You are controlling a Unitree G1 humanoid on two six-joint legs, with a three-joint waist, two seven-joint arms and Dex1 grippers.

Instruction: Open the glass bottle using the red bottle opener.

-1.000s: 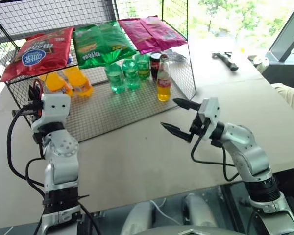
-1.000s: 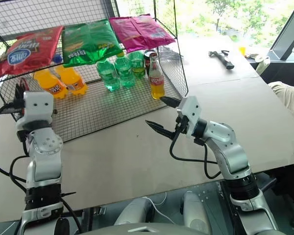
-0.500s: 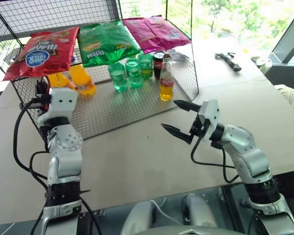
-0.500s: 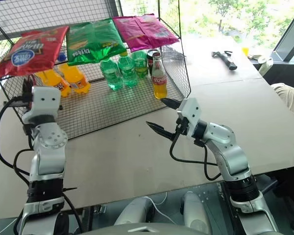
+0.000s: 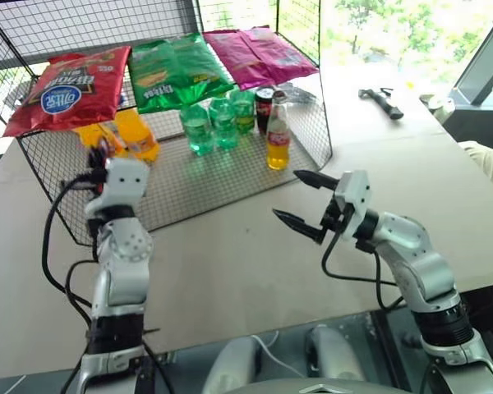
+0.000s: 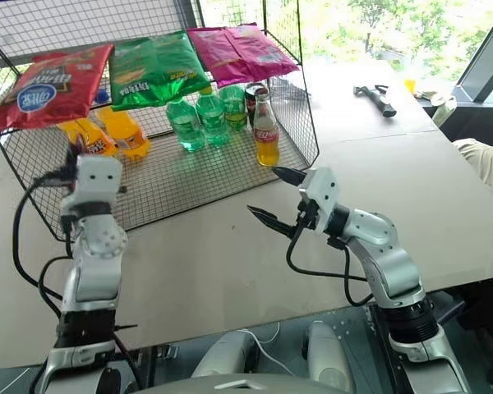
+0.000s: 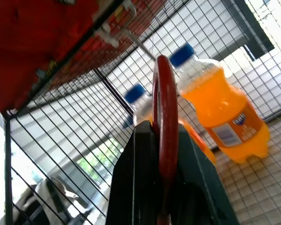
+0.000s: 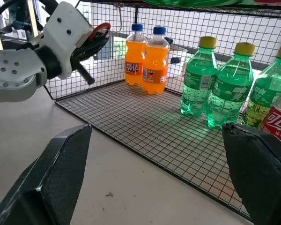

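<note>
The opener (image 7: 165, 117) is clamped edge-on between the closed fingers of the left end effector (image 5: 99, 158), its loop end projecting forward, beside the left front corner of the wire rack (image 5: 222, 176). The right end effector (image 5: 300, 199) is held over the desk (image 5: 255, 263) with its fingers spread wide and nothing between them, just in front of the rack. The bottle (image 5: 278, 134) stands upright on the rack floor near the right front corner, cap on, touching neither end effector, with a dark can (image 5: 263, 105) just behind it and green bottles (image 5: 218, 123) to its left.

The step in hand is judged to be the approach: the bottle has yet to be secured. It would best be gripped by the open right end effector at the label, below the neck, so that the cap is left free. The opener should then be brought across to the right, in front of the green bottles, loop hooked under the cap edge.

Against the earlier frame, the left end effector is seen lower and further toward the rack's middle; the right end effector and the bottle are unchanged.
</note>
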